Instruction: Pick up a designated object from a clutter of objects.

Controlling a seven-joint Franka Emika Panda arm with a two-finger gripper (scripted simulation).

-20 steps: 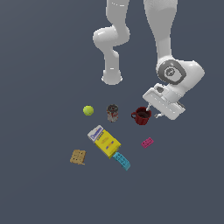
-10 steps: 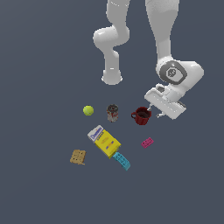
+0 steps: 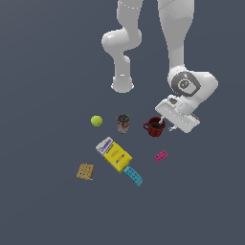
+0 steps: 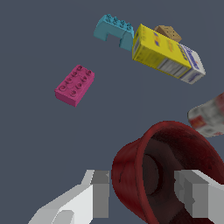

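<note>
The red mug [image 4: 168, 173] stands on the table [image 3: 48, 72] beside the brown can [image 3: 123, 123], at the exterior view's right end of the clutter. The claw [image 4: 146, 197] is down at it, fingers apart, one finger [image 4: 98, 192] outside the wall and the other seemingly inside the rim; contact isn't clear.

Jaws at red mug [image 3: 154, 127]
</note>
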